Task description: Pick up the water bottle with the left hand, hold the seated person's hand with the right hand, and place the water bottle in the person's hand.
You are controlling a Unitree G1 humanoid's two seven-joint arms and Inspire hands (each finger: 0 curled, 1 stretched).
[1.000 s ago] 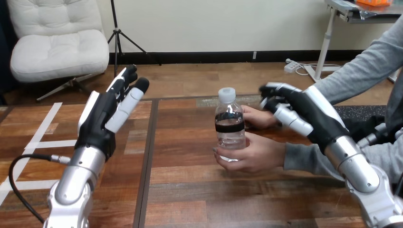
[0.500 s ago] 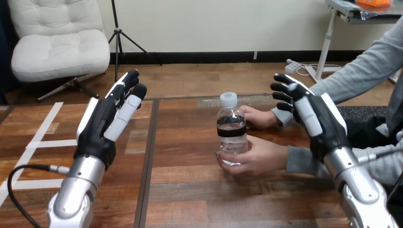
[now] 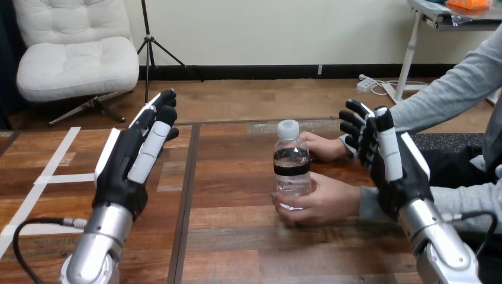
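The robot's black right hand with white shells [image 3: 393, 168] has pulled back from the person's far hand [image 3: 322, 147], the one behind the clear plastic water bottle with a white cap [image 3: 291, 163]. A second ago its fingers were bent and leaned over toward that hand, very close to it. Now its fingers stand straight and point up. The hand is apart from both of the person's hands and nearer the right edge of the brown wooden table [image 3: 237, 236]. The robot's left hand [image 3: 127, 163] has barely moved. The whole view has slid a tiny bit, so the camera moved.
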